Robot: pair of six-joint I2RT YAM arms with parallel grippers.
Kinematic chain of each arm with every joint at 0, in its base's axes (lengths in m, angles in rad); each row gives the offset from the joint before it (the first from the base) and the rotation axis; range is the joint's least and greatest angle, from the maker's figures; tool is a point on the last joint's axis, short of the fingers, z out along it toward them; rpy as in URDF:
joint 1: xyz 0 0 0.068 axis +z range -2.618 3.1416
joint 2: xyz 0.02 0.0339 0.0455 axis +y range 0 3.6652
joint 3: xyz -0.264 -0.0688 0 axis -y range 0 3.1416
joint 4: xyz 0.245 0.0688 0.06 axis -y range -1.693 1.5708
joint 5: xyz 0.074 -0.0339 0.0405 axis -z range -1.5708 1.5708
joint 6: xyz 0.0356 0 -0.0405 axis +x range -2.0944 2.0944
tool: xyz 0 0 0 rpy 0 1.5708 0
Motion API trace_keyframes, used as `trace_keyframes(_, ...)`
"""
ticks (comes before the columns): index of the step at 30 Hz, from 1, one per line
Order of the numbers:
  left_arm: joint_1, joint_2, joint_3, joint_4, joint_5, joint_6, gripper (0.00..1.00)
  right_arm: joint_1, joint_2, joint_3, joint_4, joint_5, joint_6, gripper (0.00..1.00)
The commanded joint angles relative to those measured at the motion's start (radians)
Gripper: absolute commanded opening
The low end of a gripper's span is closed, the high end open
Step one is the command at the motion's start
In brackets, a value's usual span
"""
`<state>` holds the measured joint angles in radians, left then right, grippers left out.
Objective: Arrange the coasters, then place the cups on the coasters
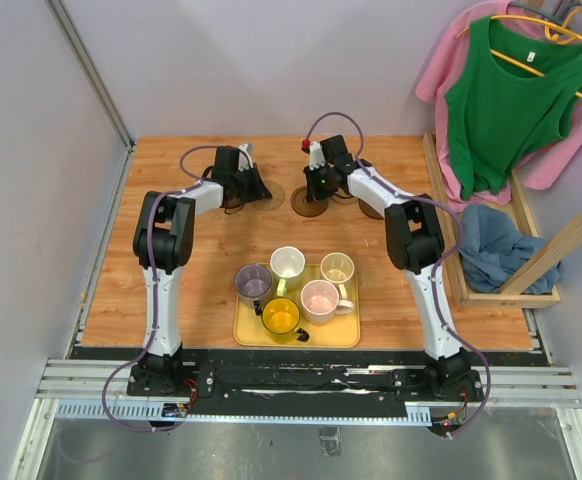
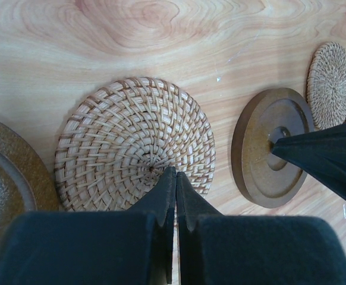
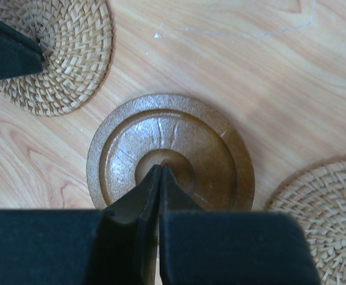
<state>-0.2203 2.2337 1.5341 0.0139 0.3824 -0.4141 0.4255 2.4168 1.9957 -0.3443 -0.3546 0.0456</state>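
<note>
While the left gripper (image 2: 175,178) overhangs a woven coaster (image 2: 119,136), the right gripper (image 3: 160,173) overhangs a brown coaster (image 3: 191,136), both pinched closed.

Both arms stood up from the near edge, bent at the elbow and extended toward the far side. The left arm (image 1: 166,235) angled inward to the right and the right arm (image 1: 414,235) inward to the left, so the wrists lay near each other at far centre. The left gripper (image 2: 175,175) and right gripper (image 3: 160,169) pointed downward, each with its fingers pressed flat together.
</note>
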Motion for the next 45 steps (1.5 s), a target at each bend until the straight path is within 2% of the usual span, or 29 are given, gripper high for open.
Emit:
trace_keyframes(1, -0.006, 0.033, 0.034, -0.018, 0.001, 0.006, 0.01, 0.016, 0.057, 0.068, -0.019, 0.021, 0.007, 0.01)
trace_keyframes(11, -0.005, 0.051, 0.058, -0.037, -0.013, 0.005, 0.01, 0.015, 0.117, 0.143, -0.022, 0.115, -0.008, 0.03)
trace_keyframes(25, -0.005, 0.047, 0.066, -0.043, -0.013, 0.016, 0.01, 0.010, 0.155, 0.227, 0.037, 0.119, -0.004, 0.07)
trace_keyframes(32, -0.004, 0.041, 0.067, -0.039, -0.011, 0.013, 0.01, 0.010, 0.024, 0.138, 0.126, 0.109, -0.035, 0.11)
trace_keyframes(39, -0.005, 0.033, 0.078, -0.026, -0.021, 0.004, 0.00, 0.012, -0.200, -0.072, 0.249, 0.095, -0.035, 0.12)
trace_keyframes(45, -0.004, 0.063, 0.145, -0.045, -0.062, 0.000, 0.01, 0.012, -0.265, -0.117, 0.191, 0.218, -0.069, 0.12)
